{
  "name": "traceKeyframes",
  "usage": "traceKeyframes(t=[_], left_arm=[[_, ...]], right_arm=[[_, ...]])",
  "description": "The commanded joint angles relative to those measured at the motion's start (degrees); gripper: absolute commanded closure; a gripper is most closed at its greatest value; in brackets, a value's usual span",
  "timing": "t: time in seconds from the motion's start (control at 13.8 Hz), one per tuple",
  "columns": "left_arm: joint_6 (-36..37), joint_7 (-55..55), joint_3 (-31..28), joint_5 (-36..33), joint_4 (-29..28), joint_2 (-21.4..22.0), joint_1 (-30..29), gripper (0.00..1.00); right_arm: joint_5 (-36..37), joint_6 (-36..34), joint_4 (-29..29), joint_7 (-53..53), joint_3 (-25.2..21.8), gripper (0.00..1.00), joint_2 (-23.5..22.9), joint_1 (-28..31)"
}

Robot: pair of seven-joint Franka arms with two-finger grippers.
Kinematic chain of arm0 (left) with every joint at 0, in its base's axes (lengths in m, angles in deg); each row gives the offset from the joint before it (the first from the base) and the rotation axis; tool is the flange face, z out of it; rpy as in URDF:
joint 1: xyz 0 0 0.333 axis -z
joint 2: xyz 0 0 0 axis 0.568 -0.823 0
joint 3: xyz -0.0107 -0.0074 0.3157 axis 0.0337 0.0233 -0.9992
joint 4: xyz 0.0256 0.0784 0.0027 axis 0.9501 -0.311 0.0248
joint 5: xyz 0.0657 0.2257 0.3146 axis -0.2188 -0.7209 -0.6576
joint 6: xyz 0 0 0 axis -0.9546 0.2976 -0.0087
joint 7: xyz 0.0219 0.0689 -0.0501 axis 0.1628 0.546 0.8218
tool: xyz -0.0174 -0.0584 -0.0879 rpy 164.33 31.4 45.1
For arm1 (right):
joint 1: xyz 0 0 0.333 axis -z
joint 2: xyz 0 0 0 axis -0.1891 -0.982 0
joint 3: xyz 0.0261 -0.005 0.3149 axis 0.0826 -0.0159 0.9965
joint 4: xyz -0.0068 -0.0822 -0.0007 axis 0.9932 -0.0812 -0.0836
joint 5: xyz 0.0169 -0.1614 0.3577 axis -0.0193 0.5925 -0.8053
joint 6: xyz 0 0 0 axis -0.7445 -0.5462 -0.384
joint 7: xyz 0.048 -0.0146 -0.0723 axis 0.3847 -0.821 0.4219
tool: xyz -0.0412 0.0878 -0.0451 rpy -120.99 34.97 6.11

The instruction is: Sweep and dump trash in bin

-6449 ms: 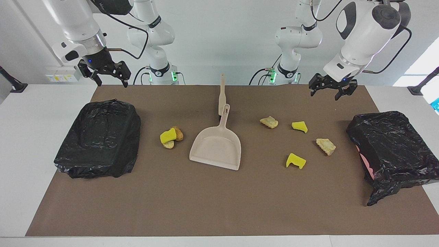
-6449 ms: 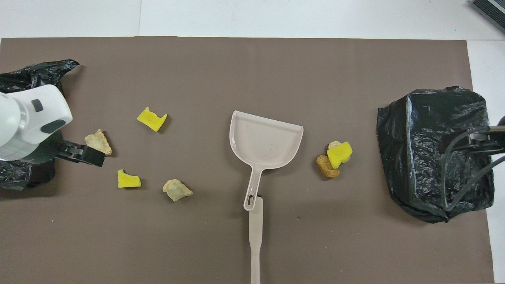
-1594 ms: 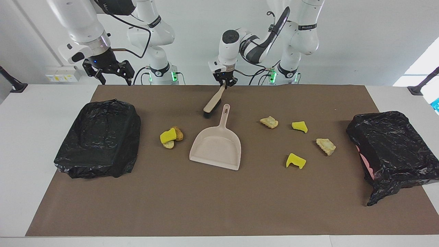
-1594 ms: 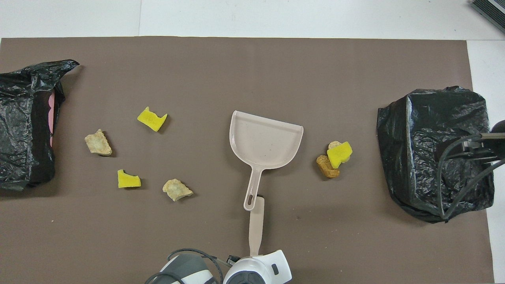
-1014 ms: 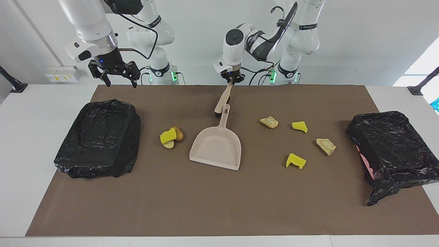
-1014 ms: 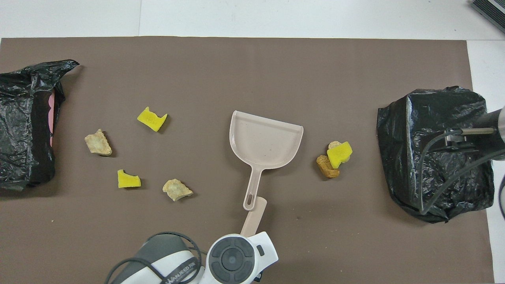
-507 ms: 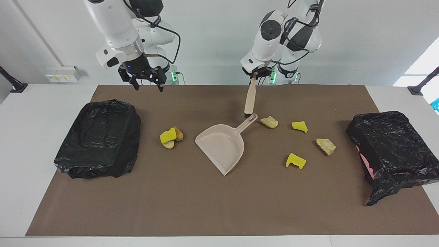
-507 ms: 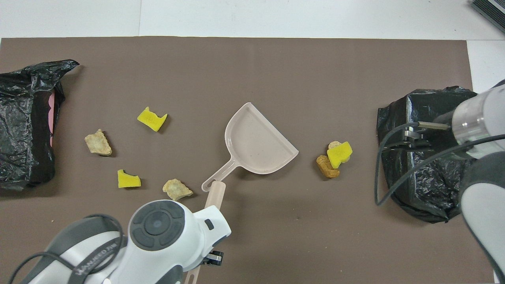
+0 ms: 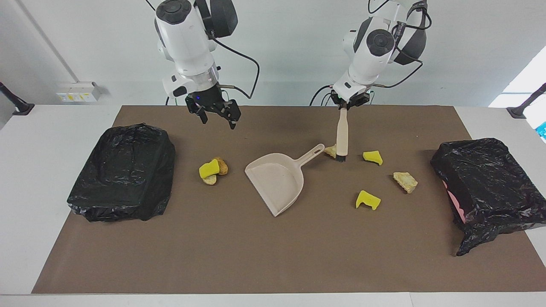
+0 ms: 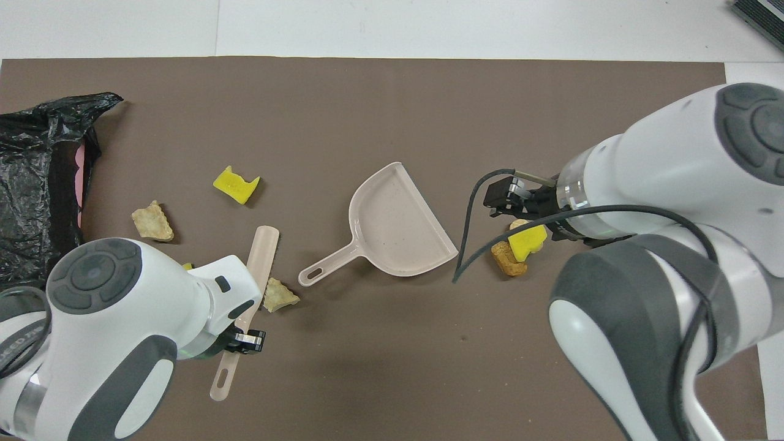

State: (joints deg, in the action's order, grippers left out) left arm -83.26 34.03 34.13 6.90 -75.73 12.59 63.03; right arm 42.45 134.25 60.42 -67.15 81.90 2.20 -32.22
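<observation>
Left gripper (image 9: 346,105) clamps the brush (image 9: 341,136), bristles beside a tan scrap (image 9: 330,150); right gripper (image 9: 215,116) hovers, fingers apart.

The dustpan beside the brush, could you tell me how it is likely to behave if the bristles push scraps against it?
The dustpan looks like thin, light plastic lying loose on the mat, so it will probably slide or swivel. Its flat, shallow tray makes tipping unlikely. The right tool hangs open above the mat, not steadying it, while the left tool holds the brush.
</observation>
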Motion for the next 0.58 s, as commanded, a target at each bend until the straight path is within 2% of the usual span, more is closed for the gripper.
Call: traceKeyframes(t=[0.0,0.14,0.29,0.51], left_arm=[[-2.35,-2.5,1.13,-0.92,-0.27,-1.75,0.32,1.0],[-3.22,-2.59,1.22,-0.83,-1.93,-2.37,4.78,1.0],[-3.49,-2.68,1.4,0.39,-2.99,-2.37,7.87,1.0],[-2.53,-0.15,1.4,10.02,-4.13,-1.41,9.64,1.0]], right_arm=[[-2.66,3.94,-0.27,-10.83,-0.12,0.0,-2.72,-3.19],[-4.25,8.42,-0.62,-20.32,-0.12,0.0,-5.44,-6.34],[-4.51,10.28,-0.62,-23.79,-0.03,0.0,-6.69,-7.85],[-5.39,9.94,-0.62,-24.15,-0.03,0.0,-6.69,-7.86]])
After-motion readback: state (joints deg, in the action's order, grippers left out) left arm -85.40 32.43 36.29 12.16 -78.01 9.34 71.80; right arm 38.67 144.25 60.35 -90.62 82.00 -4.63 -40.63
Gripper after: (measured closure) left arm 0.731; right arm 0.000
